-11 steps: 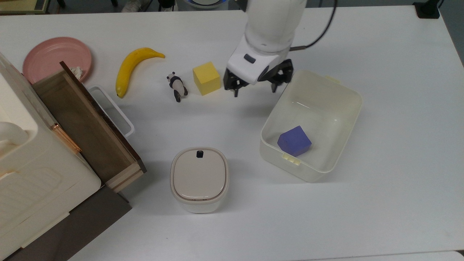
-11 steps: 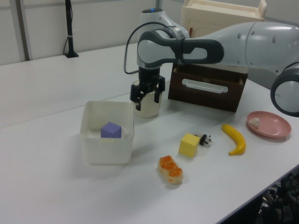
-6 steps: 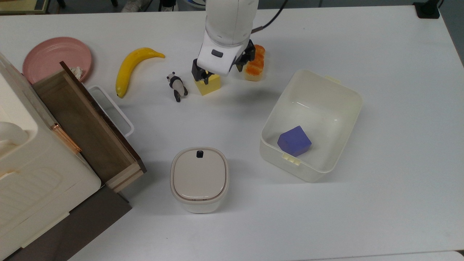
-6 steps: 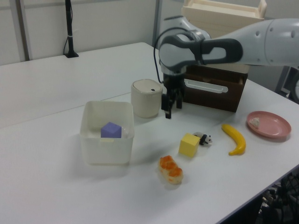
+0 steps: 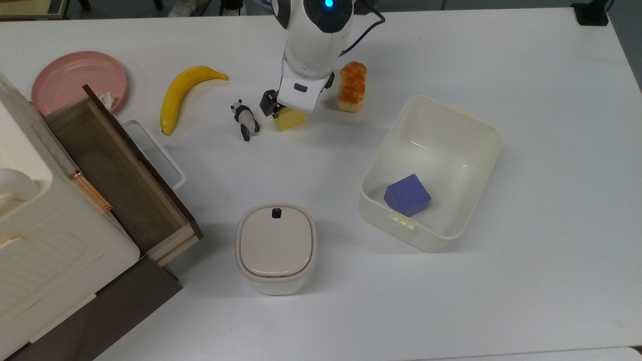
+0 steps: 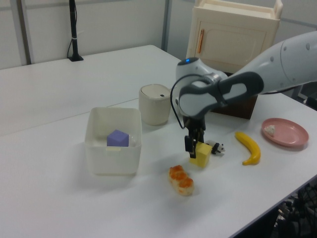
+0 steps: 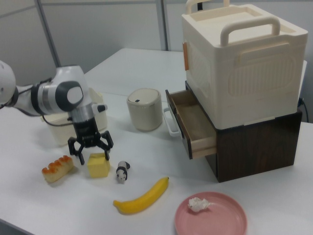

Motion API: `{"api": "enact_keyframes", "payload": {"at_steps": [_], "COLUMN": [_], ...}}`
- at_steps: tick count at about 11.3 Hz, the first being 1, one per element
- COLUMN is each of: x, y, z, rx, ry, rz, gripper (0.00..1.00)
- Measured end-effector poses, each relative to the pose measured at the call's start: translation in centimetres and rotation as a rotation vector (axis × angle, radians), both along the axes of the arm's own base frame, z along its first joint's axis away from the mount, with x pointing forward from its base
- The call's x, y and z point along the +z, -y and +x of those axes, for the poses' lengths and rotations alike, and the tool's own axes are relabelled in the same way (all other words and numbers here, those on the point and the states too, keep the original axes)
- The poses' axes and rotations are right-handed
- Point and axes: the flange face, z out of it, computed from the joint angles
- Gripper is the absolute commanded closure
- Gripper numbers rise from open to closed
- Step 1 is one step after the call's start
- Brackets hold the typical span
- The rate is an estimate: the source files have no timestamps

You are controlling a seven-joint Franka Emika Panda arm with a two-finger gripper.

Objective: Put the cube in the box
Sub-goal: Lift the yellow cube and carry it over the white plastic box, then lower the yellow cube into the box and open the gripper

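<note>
The pale-yellow cube (image 5: pixel 291 120) sits on the white table between a toy panda and a bread loaf. My gripper (image 5: pixel 283 108) hangs directly over it, hiding most of its top in the top view. In the right view the gripper (image 7: pixel 94 152) is open, its fingers spread to either side of the cube's (image 7: pixel 99 165) upper edge. The left view shows the gripper (image 6: pixel 194 147) low against the cube (image 6: pixel 202 155). The cream-white box (image 5: pixel 451 114) stands to the top view's right, apart from the gripper, with a purple-blue cube (image 5: pixel 407 194) inside.
A toy panda (image 5: pixel 245 119) stands close on the cube's left in the top view, and a bread loaf (image 5: pixel 352 86) on its right. A banana (image 5: pixel 181 95), pink plate (image 5: pixel 75 75), lidded cream container (image 5: pixel 276 245) and open wooden drawer (image 5: pixel 120 170) lie further off.
The arm swung from beside the box's rim toward the top view's left, came over the yellow cube and lowered onto it. The cube and box have not moved.
</note>
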Motion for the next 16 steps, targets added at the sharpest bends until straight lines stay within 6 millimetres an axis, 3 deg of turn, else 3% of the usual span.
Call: {"api": "enact_keyframes", "payload": {"at_steps": [2,4,6,7,9,10,11,13,14,15,16], "x": [-2.2,-2.1,1.4,5.1,14.6,18.3,20.0,19.2,18.0,16.7,15.5], "y": [0.2,0.4,0.9,0.8,-0.8,-1.6,-2.8,-7.1,-9.6,-12.1,-14.7], "z": [-1.2,-1.2,0.3,1.7,4.6,5.5,6.2,8.3,9.3,9.8,10.2], "rx": [0.031,0.035,0.017,-0.021,-0.114,-0.172,-0.24,-0.348,-0.375,-0.406,-0.456], "ry": [-0.004,0.002,0.043,0.07,0.145,0.192,0.228,0.267,0.289,0.305,0.331], "rz": [-0.019,-0.018,-0.018,0.01,0.132,0.171,0.198,0.225,0.24,0.253,0.271], "gripper": [0.78,0.84,0.86,0.86,0.85,0.84,0.82,0.79,0.47,0.29,0.0]}}
